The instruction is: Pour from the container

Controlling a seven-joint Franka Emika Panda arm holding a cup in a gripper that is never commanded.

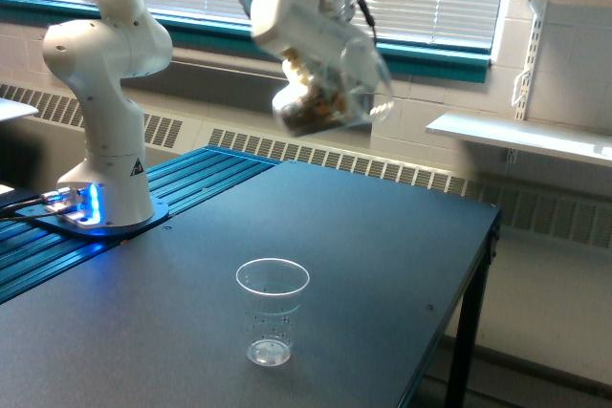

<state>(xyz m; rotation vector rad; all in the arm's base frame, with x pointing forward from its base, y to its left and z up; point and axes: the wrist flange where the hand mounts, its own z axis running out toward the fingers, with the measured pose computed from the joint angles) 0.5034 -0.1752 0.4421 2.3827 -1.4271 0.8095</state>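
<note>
I am holding the little clear jar of nuts (330,102) pinched in my gripper (320,78), tipped sideways high over the table (382,236). The empty plastic cup (272,311) is standing far below, a bit toward the exterior view's left.

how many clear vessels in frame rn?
2. A small clear rounded jar with brown pieces held in the gripper, above the table; a tall clear plastic cup upright on the dark table.

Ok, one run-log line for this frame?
phase: carrying | fingers: shut on container, tilted, nuts inside | cup: upright on table, looks empty | pour: not started
</note>
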